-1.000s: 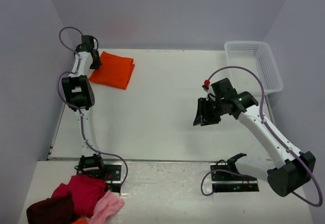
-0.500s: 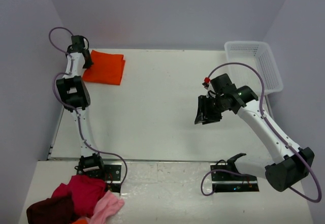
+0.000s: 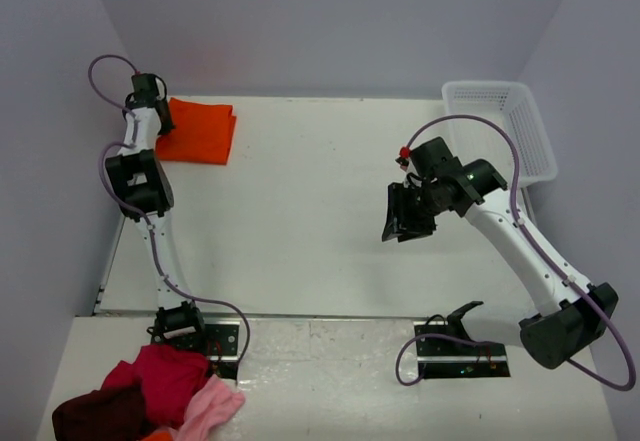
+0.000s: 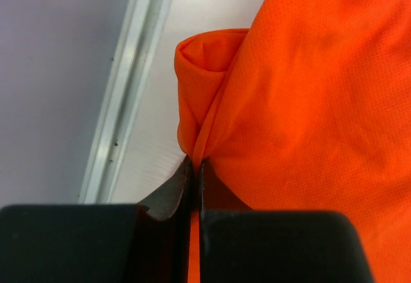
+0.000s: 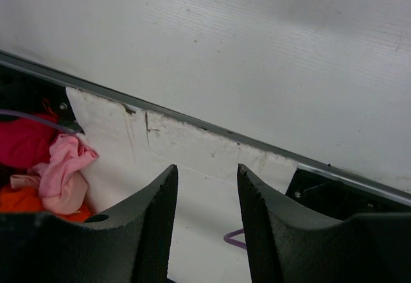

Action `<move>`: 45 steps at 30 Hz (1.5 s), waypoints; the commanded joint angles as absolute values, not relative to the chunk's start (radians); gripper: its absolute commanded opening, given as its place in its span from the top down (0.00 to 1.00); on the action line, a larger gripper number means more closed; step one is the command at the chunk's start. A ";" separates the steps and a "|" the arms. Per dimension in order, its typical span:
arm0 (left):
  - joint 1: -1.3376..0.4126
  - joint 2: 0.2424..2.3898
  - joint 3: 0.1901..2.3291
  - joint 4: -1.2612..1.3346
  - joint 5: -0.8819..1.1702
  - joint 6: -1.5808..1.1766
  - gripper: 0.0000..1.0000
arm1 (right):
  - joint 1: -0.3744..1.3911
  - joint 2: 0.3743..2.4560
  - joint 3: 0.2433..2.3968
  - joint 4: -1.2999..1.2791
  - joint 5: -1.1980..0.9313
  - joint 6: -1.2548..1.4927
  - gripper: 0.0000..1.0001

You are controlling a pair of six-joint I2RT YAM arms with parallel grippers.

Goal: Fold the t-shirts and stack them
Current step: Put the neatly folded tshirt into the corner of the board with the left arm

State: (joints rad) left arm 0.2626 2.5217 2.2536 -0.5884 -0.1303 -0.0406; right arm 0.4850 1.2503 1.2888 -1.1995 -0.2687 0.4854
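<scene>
Far left of the basket (image 3: pixel 541 153), at the back corner of the table (image 3: pixel 300 176), our left end effector (image 4: pixel 194 166) is pinched tight on an edge fold of the folded orange t-shirt (image 3: pixel 200 131), which lies on the table. Nearer the basket, our right end effector (image 3: pixel 404 217) hangs over bare table, jaws half apart, holding nothing.

orange t-shirt (image 3: pixel 197 131), white basket (image 3: pixel 487 85), white table (image 3: pixel 300 221)
</scene>
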 commanded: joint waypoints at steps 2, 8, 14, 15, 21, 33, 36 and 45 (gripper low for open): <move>0.294 2.527 2.297 -0.502 -0.149 -0.009 1.00 | 0.499 1.243 1.322 -1.238 -0.226 0.526 0.56; 0.298 2.525 2.261 -0.445 -0.149 -0.005 1.00 | 0.505 1.233 1.302 -1.233 -0.219 0.549 0.56; 0.298 2.549 2.273 -0.402 -0.127 -0.006 1.00 | 0.506 1.229 1.285 -1.233 -0.209 0.558 0.56; 0.296 2.549 2.269 -0.390 -0.123 -0.009 1.00 | 0.508 1.229 1.289 -1.235 -0.209 0.558 0.56; 0.298 2.572 2.256 -0.305 -0.055 -0.012 1.00 | 0.509 1.236 1.282 -1.232 -0.204 0.561 0.56; 0.296 2.524 2.131 -0.036 0.041 -0.055 1.00 | 0.515 1.253 1.252 -1.210 -0.207 0.577 0.56; 0.291 2.516 2.112 -0.018 0.037 -0.060 1.00 | 0.517 1.255 1.243 -1.201 -0.215 0.589 0.56; 0.290 2.577 2.241 -0.153 -0.061 -0.118 1.00 | 0.535 1.278 1.250 -1.170 -0.238 0.617 0.56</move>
